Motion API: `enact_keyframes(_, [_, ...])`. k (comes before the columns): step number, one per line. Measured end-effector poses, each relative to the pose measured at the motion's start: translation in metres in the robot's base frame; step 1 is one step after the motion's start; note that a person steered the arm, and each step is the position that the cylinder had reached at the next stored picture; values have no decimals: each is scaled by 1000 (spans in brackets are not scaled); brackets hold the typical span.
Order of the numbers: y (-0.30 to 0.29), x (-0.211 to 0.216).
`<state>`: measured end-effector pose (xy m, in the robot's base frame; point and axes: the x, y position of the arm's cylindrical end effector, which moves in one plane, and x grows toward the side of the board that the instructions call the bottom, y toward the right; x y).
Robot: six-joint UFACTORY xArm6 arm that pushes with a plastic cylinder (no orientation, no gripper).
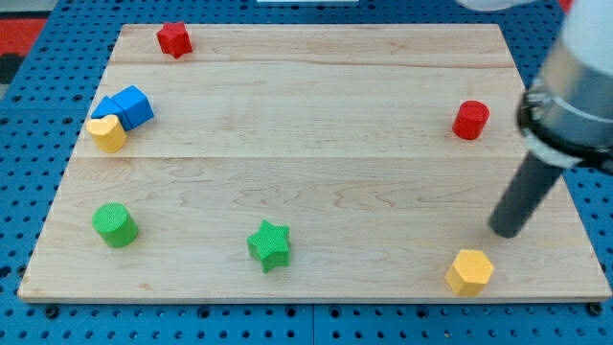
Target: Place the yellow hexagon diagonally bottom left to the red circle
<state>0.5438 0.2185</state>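
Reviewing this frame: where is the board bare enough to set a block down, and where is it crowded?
Bare: the wide middle, between the red circle, green star and blue block. Crowded: the view's left, where the blue block touches a yellow block; bottom right, my tip sits near the yellow hexagon.

Looks like a robotics lab/test bench. Wooden board [316,144] sits on a blue perforated base [29,153] w/ regular holes. Small coloured toy blocks lie scattered on the board.
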Motion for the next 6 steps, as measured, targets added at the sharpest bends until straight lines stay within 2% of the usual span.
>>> enact_keyframes(1, [2, 50])
enact_keyframes(2, [-12, 73])
enact_keyframes(3, [-80, 64])
enact_keyframes(4, [-182, 40])
enact_keyframes(5, [-222, 3])
enact_keyframes(6, [-220, 20])
